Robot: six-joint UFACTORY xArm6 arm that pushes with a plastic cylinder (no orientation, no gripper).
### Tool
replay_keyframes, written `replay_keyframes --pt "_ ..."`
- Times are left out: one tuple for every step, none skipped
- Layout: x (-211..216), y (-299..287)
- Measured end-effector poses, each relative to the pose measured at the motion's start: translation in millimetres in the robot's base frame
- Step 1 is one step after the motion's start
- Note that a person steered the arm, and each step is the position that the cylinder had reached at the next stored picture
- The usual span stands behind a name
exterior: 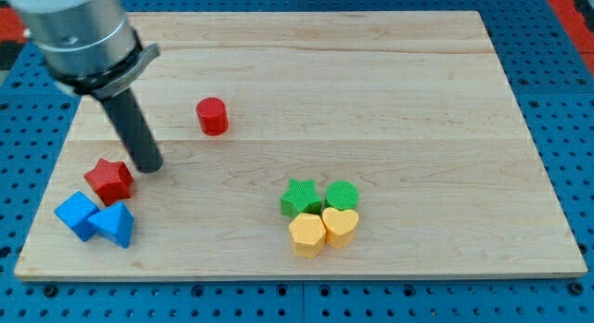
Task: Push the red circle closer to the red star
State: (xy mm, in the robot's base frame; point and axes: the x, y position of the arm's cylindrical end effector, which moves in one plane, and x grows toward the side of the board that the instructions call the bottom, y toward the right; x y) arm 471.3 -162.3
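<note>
The red circle stands on the wooden board toward the view's upper left. The red star lies lower left, near the board's left edge. My tip rests on the board just right of the red star, close to it, and below-left of the red circle. The dark rod rises from it toward the view's top left into the grey arm body.
A blue cube and a blue triangle sit just below the red star. A cluster at the bottom centre holds a green star, a green circle, a yellow hexagon and a yellow heart. The board lies on a blue pegboard.
</note>
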Motion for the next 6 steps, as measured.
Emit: replay_keyframes --pt "-21.9 68.9" --pt "-25.0 144.5" --pt "-80.1 144.6" --pt "-108.9 116.8" --pt "-110.8 72.2" --pt "-95.2 38.6"
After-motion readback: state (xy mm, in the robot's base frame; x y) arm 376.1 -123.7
